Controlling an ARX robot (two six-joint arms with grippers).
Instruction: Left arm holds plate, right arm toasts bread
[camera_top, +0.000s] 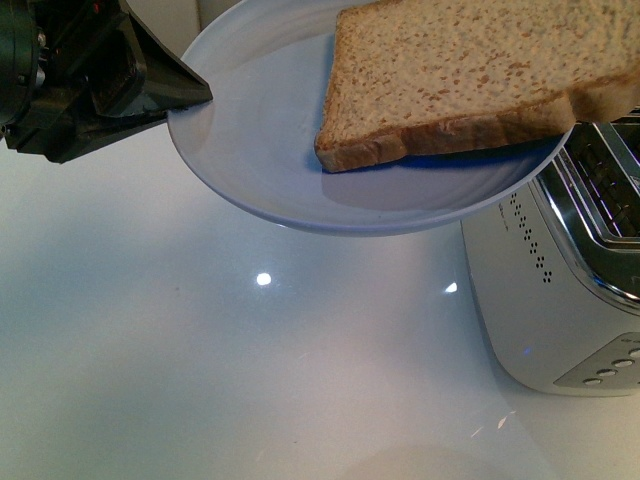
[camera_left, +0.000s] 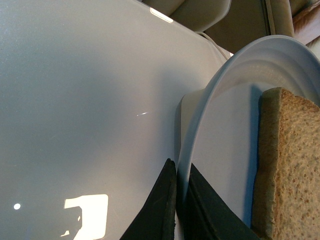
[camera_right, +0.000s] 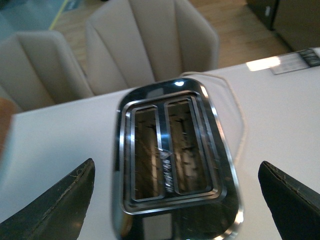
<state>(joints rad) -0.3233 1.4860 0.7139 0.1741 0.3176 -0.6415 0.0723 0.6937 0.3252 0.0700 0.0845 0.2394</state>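
Clenched on the plate (camera_top: 260, 160) rim, the left end effector (camera_top: 195, 95) holds the plate with the bread (camera_top: 450, 70), overhanging toward the toaster (camera_top: 540, 300), above the worktop (camera_top: 200, 360); any tilt could spill it before the splayed, empty right end effector (camera_right: 175, 200) grips it.

The left gripper (camera_left: 181, 168) pinches the rim of the pale plate (camera_left: 232, 125), one dark jaw on each side. Brown bread (camera_left: 290, 165) lies on the plate. A white table (camera_left: 75, 100) lies below, with maybe chairs (camera_left: 200, 12) beyond it.

We see the bread (camera_top: 460, 70) on the plate (camera_top: 260, 150), held above the table (camera_top: 200, 380); the toaster (camera_top: 540, 300) stands on it, right of the plate.
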